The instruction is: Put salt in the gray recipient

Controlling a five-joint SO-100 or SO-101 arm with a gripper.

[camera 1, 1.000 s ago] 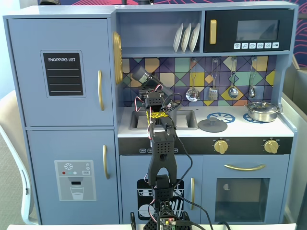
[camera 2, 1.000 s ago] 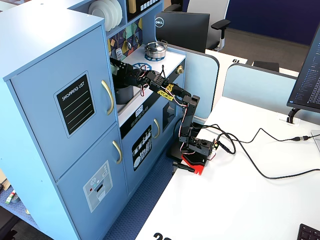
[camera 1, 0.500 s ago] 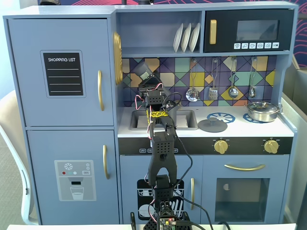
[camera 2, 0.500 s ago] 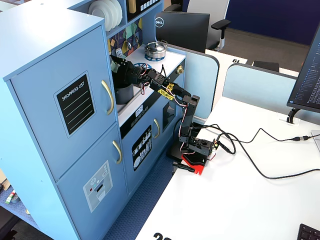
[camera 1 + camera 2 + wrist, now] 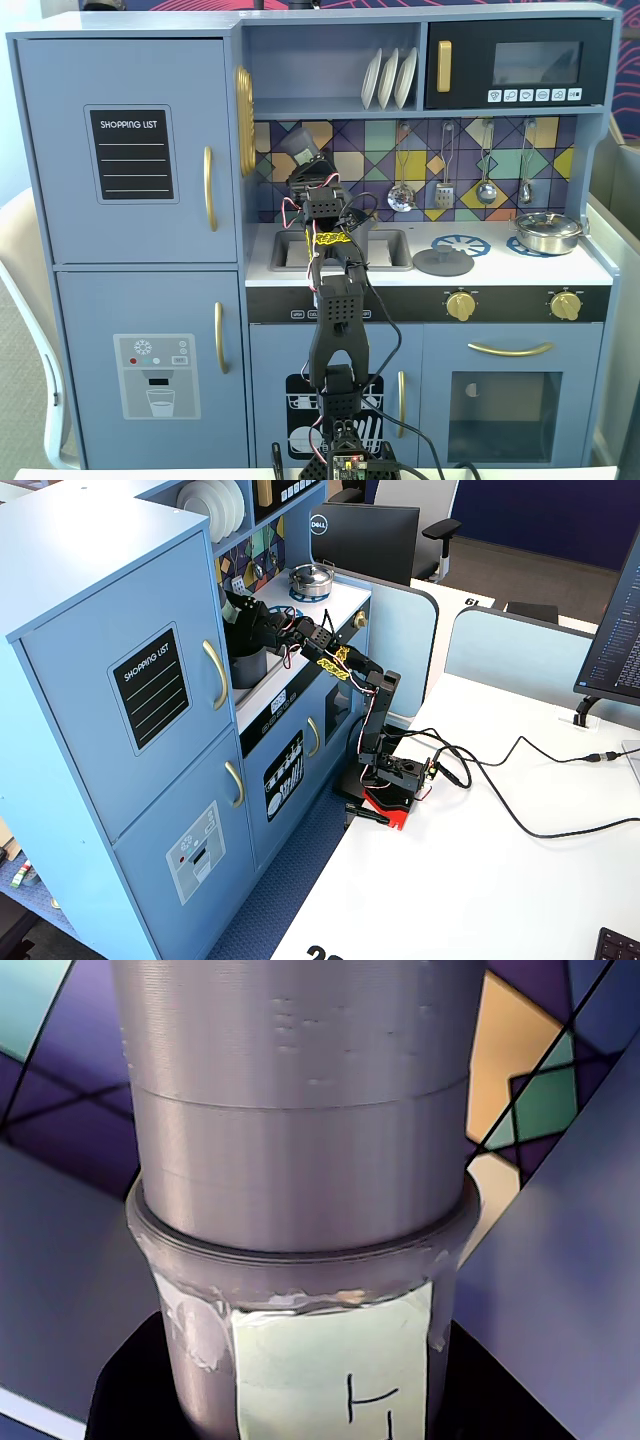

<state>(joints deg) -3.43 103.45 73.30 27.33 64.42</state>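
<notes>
Standing at the far left of a fixed view, the tall door with the shopping-list panel (image 5: pixel 131 154) forms the left third of the toy kitchen. Just to its right, over the sink (image 5: pixel 340 250), the arm (image 5: pixel 333 330) rises from its base at the bottom edge and reaches up to the tiled back wall, where the gripper (image 5: pixel 303 163) carries the salt (image 5: pixel 299 146) tilted, its paler end pointing up and to the left. The wrist view fills with the salt (image 5: pixel 300 1160), showing its ribbed pale top, a collar and a light-green label below; the jaws pinch the shaker at its lower body, seen as a dark mass at the bottom edge. In another fixed view the gray recipient (image 5: pixel 248 668) stands in the sink recess beside the door, with the gripper (image 5: pixel 237 615) and salt (image 5: pixel 231 608) held above it and apart from it. Further right in the first fixed view lie a flat round lid (image 5: pixel 443 262) on the counter, a steel pan (image 5: pixel 547 232) on the far burner, and hanging utensils (image 5: pixel 487 160) above.
</notes>
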